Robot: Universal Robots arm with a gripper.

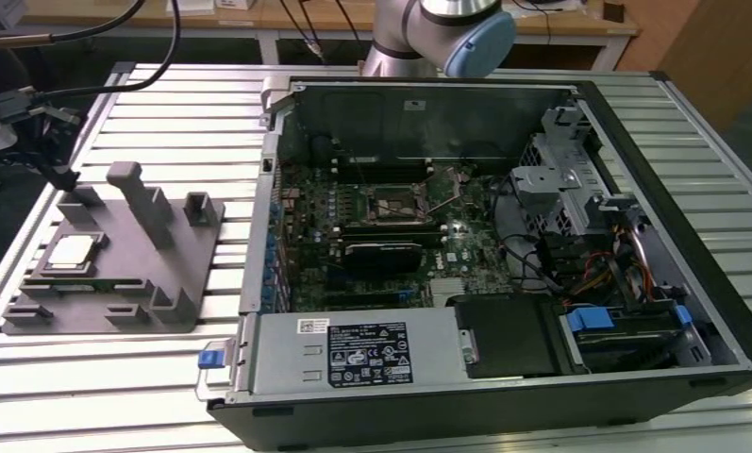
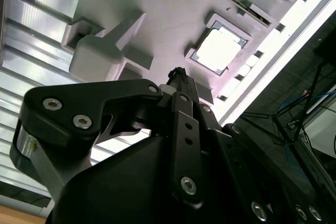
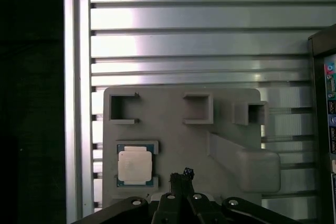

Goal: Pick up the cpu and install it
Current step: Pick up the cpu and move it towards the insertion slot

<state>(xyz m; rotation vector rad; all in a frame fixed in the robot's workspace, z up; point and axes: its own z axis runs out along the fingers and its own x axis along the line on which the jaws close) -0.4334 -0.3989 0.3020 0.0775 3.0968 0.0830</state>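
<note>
A robotics lab: slatted aluminium table (image 1: 161,94), opened computer case (image 1: 476,415), workbench (image 1: 564,24) behind.
</note>
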